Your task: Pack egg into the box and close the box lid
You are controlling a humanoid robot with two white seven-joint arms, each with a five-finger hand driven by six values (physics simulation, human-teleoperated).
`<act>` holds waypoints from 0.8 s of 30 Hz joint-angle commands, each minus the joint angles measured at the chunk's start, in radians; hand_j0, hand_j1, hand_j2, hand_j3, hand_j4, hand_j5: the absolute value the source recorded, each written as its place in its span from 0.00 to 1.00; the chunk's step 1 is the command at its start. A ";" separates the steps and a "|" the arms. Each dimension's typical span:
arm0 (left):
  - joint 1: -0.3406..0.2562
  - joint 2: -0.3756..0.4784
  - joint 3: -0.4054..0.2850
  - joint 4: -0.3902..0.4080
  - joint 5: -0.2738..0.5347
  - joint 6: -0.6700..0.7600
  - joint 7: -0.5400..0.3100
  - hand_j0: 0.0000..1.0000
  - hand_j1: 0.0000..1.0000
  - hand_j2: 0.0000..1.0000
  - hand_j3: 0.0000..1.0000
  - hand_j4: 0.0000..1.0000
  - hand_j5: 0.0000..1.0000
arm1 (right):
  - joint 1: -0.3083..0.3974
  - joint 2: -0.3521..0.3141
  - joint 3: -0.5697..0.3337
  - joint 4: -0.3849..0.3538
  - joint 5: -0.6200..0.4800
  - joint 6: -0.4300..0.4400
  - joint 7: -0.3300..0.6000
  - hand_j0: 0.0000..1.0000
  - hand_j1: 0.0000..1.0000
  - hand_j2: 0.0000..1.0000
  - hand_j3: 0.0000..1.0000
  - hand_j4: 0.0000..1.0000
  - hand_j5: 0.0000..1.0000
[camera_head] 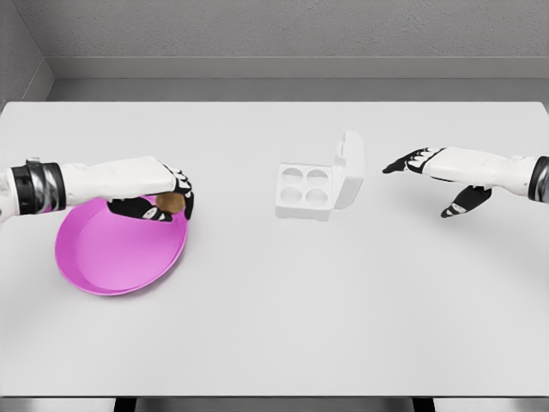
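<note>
A white counter fills most of the view, its far edge meeting a grey wall. Near the left edge lies a pink plate, shallow and round, the largest thing on the surface. Near the middle of the counter, well apart from the plate, sits a white box with four round cups, all bare; its lid stands up open on the right side, hinged there and leaning slightly away. Nothing lies on the bare stretch of counter between plate and box. The left arm comes in level from the left edge, forearm stretched over the far rim of the plate, and the left hand has its dark fingers curled around a brown egg, held just above the plate's far right rim. The right arm enters from the right edge, and the right hand hovers beside the box's lid side without touching it, fingers spread and slack, thumb hanging lower, holding nothing.
</note>
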State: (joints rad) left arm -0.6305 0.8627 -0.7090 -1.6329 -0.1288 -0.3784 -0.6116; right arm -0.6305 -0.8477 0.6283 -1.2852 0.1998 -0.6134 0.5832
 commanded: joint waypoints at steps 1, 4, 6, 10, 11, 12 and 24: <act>0.000 -0.007 0.000 -0.001 0.003 0.003 0.001 0.41 0.41 0.41 0.41 0.41 0.41 | 0.000 -0.001 -0.001 0.000 -0.006 0.003 0.000 1.00 1.00 1.00 1.00 1.00 1.00; -0.006 -0.008 -0.001 -0.001 0.005 0.003 0.001 0.41 0.41 0.41 0.41 0.41 0.41 | 0.000 -0.001 -0.001 0.000 -0.006 0.003 0.000 1.00 1.00 1.00 1.00 1.00 1.00; -0.008 -0.008 0.000 -0.001 0.005 0.003 0.001 0.41 0.41 0.41 0.41 0.41 0.41 | 0.000 0.001 0.001 0.000 -0.006 0.003 0.000 1.00 1.00 1.00 1.00 1.00 1.00; -0.012 -0.025 -0.001 -0.001 0.001 0.003 0.001 0.41 0.41 0.41 0.41 0.41 0.41 | -0.002 0.001 0.001 0.000 -0.006 0.003 0.000 1.00 1.00 1.00 1.00 1.00 1.00; -0.012 -0.036 -0.001 0.001 -0.002 0.003 0.001 0.41 0.41 0.41 0.41 0.41 0.41 | 0.000 0.001 -0.001 0.000 -0.006 0.003 0.000 1.00 1.00 1.00 1.00 1.00 1.00; -0.012 -0.036 -0.001 -0.001 -0.002 0.003 0.001 0.41 0.41 0.41 0.41 0.41 0.41 | -0.002 0.001 -0.001 0.000 -0.006 0.003 0.000 1.00 1.00 1.00 1.00 1.00 1.00; -0.021 -0.050 -0.003 -0.001 -0.003 0.003 0.001 0.41 0.41 0.41 0.41 0.41 0.41 | -0.002 0.001 -0.001 0.000 -0.006 0.003 0.000 1.00 1.00 1.00 1.00 1.00 1.00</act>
State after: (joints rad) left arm -0.6519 0.8139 -0.7121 -1.6325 -0.1363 -0.3776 -0.6115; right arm -0.6320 -0.8457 0.6282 -1.2852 0.1998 -0.6135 0.5833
